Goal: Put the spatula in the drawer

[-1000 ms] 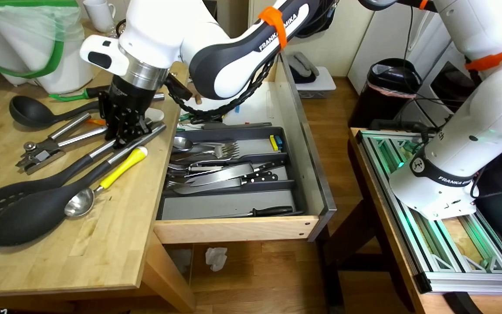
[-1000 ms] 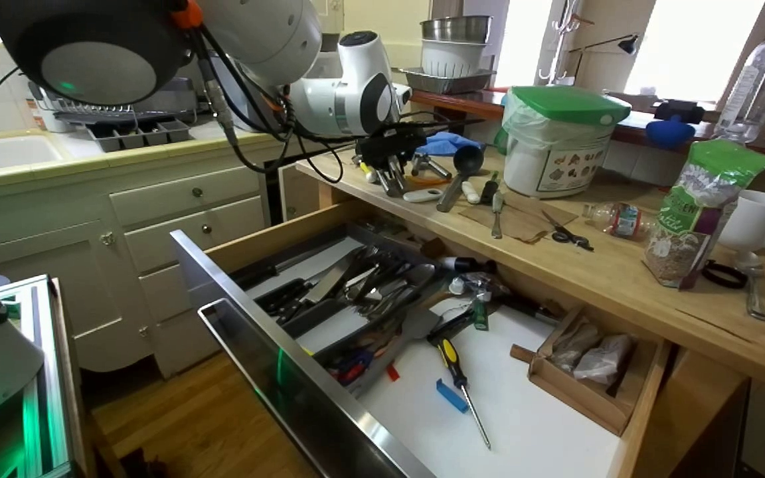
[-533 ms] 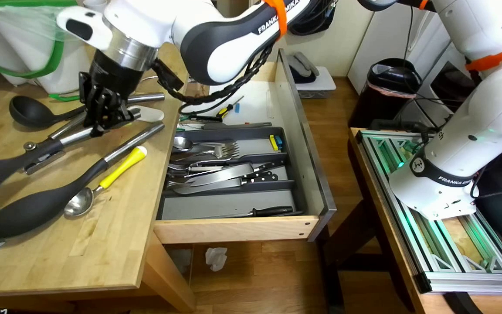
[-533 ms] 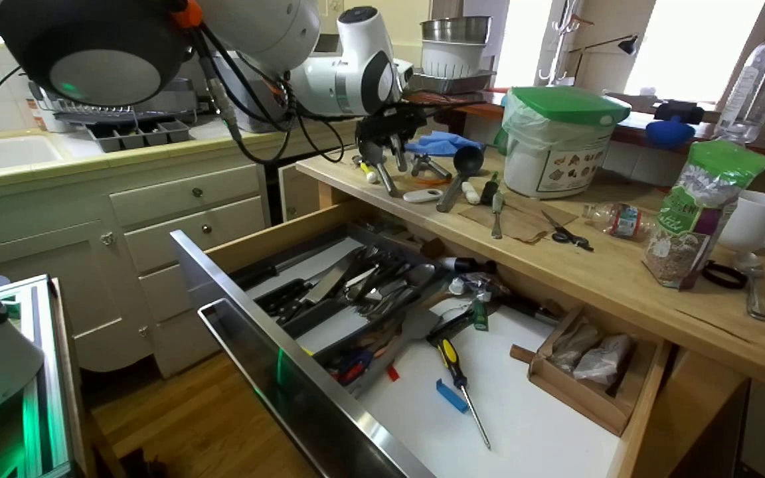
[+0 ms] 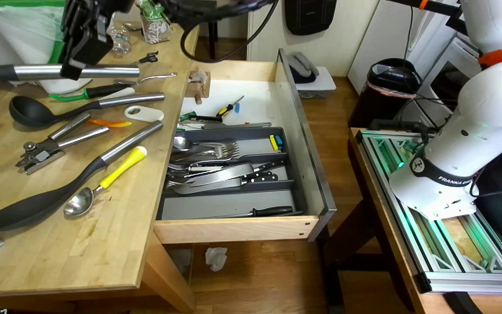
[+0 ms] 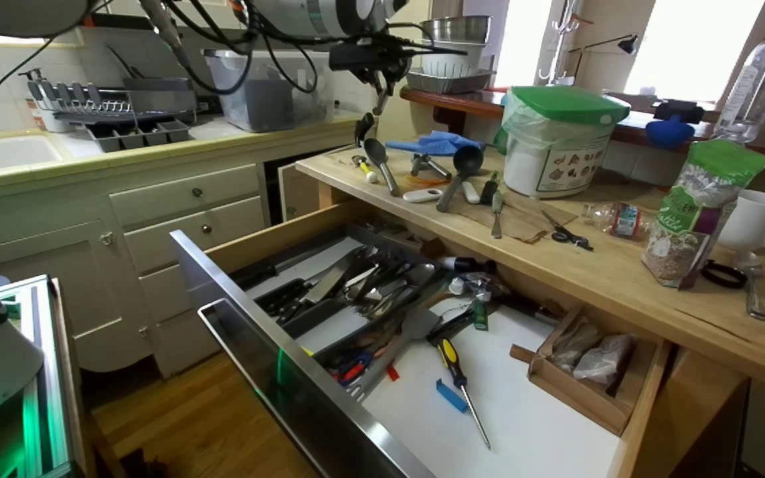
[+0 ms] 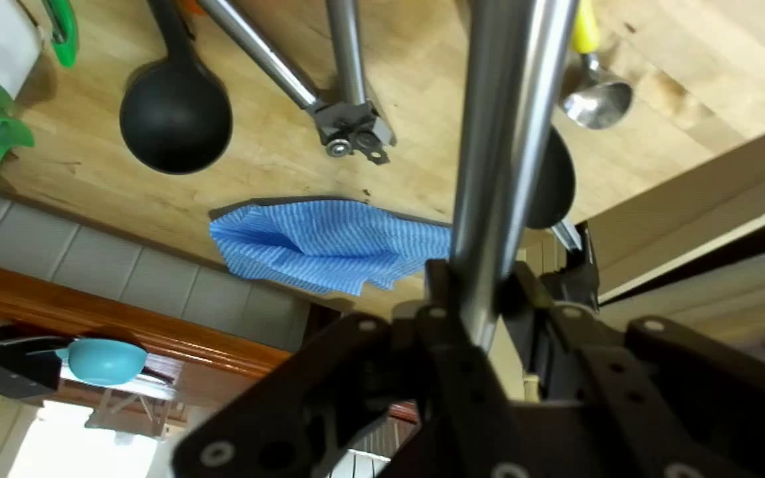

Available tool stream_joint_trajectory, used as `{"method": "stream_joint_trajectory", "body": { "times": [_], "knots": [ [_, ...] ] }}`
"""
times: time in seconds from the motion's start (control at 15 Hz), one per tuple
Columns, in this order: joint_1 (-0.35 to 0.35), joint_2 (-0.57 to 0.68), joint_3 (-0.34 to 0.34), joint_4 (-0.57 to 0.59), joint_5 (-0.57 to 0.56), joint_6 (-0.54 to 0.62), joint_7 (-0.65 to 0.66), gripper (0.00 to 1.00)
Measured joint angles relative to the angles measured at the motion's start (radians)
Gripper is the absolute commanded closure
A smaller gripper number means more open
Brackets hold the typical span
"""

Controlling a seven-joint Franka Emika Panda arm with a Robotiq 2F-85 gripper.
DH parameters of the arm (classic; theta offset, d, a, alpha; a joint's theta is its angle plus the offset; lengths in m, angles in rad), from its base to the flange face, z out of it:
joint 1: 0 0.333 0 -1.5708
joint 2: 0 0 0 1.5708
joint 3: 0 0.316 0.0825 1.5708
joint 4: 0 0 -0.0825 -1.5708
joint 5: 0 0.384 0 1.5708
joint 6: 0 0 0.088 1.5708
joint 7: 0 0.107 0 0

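Spatula pinched aloft, drawer open

What is taken for the spatula is pinched by its steel handle between the fingers, above the table; the slim handle is presumably preferred because it is more easily held than the dark head. In an exterior view, its head is pointed to nine o'clock, and the drawer is seen at four o'clock from the fingers, presumably readied for it. Height is probably wanted so that the ladle is cleared.
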Motion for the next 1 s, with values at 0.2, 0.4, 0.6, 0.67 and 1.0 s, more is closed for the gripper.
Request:
{"method": "stream_joint_trajectory", "body": {
  "times": [0.2,0.4,0.6,0.67,1.0],
  "knots": [
    [-0.136,0.131,0.144,-0.104,0.106,-0.067,0.155,0.94],
    [-0.311,0.284,0.323,-0.2,0.184,-0.122,0.296,0.94],
    [-0.521,0.364,0.574,-0.254,0.161,-0.288,0.432,0.94],
    [-0.584,0.366,0.655,-0.265,0.132,-0.368,0.47,0.94],
    [-0.945,0.292,1.05,-0.375,0.114,-0.799,0.549,0.94]
  ]
}}
